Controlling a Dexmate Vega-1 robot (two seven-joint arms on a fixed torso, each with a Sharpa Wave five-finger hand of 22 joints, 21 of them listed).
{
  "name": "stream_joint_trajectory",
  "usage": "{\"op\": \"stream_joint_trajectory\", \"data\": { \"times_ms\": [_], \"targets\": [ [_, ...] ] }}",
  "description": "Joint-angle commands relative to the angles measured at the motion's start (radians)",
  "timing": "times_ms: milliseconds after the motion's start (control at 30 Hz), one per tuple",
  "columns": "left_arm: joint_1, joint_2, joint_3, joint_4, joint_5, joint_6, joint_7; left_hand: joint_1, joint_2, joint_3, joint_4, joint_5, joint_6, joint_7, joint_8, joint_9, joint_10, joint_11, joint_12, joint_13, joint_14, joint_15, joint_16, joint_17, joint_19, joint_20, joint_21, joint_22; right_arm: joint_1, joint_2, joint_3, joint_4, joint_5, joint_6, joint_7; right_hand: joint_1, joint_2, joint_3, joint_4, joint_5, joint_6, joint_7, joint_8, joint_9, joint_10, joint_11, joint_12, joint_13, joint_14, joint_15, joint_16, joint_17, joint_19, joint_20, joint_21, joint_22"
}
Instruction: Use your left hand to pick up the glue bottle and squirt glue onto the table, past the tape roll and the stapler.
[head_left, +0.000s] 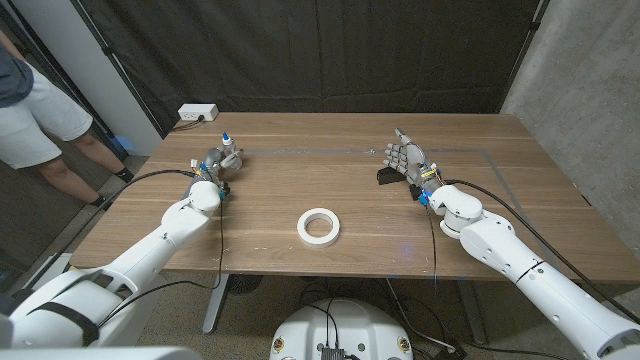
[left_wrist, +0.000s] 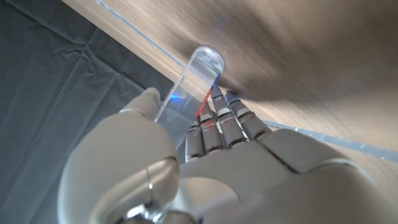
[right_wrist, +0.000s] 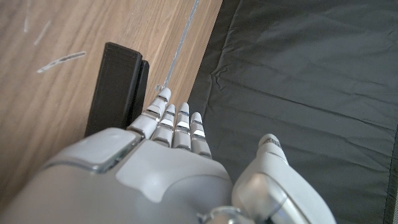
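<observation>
Shown: one glue bottle (head_left: 228, 150) gripped in the left hand (head_left: 214, 166); one tape roll (head_left: 318, 226) between both hands; one stapler (head_left: 388, 176) just beside the open-fingered, empty right hand (head_left: 409, 160); one bench (head_left: 300, 180).

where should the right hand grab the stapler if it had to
Probably across the stapler's long narrow sides, coming down from above. It is a slim black bar lying on the table just left of the right hand, which stands beside it holding nothing. The left hand holds the glue bottle.
</observation>
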Motion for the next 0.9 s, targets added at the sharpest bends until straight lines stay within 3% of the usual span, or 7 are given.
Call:
{"op": "stream_joint_trajectory", "data": {
  "times_ms": [33, 267, 367, 900],
  "targets": [
    [0.017, 0.035, -0.002, -0.063, 0.006, 0.044, -0.032, -0.012, 0.0, -0.007, 0.004, 0.005, -0.018, -0.002, 0.001, 0.003, -0.027, -0.004, -0.002, 0.003, -0.032, 0.009, -0.003, 0.002, -0.045, 0.031, -0.004, 0.004, 0.007, 0.002, -0.004, 0.001, -0.002, -0.006, 0.0, 0.007, 0.007, 0.001, -0.001, -0.002, 0.004, -0.002, 0.001, 0.005, 0.007, 0.001, 0.002, 0.004, 0.005, 0.005, -0.001, 0.003, 0.003, 0.003, 0.0, 0.004],
    [0.061, 0.077, -0.025, -0.172, 0.01, 0.084, -0.021, -0.022, -0.001, -0.014, 0.008, 0.006, -0.065, -0.004, -0.002, 0.003, -0.085, 0.008, -0.005, 0.003, -0.083, 0.018, -0.002, 0.004, -0.08, 0.042, -0.004, 0.005, 0.009, 0.007, -0.004, 0.007, -0.001, 0.003, 0.003, 0.007, 0.007, 0.002, -0.001, -0.002, 0.004, -0.003, 0.0, 0.005, 0.008, 0.002, 0.003, 0.004, 0.005, 0.005, -0.001, 0.003, 0.003, 0.003, 0.0, 0.004],
    [0.086, 0.098, -0.045, -0.225, 0.018, 0.11, 0.004, -0.029, -0.001, -0.018, 0.012, 0.006, -0.069, -0.006, 0.003, 0.003, -0.088, 0.0, 0.003, 0.004, -0.076, 0.021, 0.009, 0.005, -0.056, 0.053, 0.01, 0.006, 0.011, 0.01, -0.006, 0.014, -0.002, 0.008, 0.006, 0.007, 0.007, 0.002, -0.001, -0.002, 0.003, -0.004, 0.0, 0.005, 0.008, 0.001, 0.003, 0.004, 0.005, 0.005, -0.001, 0.003, 0.003, 0.003, 0.0, 0.004],
    [0.221, 0.155, -0.182, -0.41, 0.0, 0.108, 0.101, -0.038, -0.009, -0.026, 0.014, 0.006, -0.072, -0.008, 0.008, 0.003, -0.087, 0.002, 0.009, 0.004, -0.068, 0.022, 0.015, 0.005, -0.045, 0.042, 0.018, 0.007, 0.003, 0.03, 0.001, 0.056, -0.001, 0.06, 0.017, 0.008, 0.007, 0.001, -0.001, -0.002, 0.002, -0.005, -0.001, 0.005, 0.006, 0.001, 0.001, 0.004, 0.004, 0.005, -0.002, 0.002, 0.001, 0.002, -0.001, 0.004]
  ]
}}
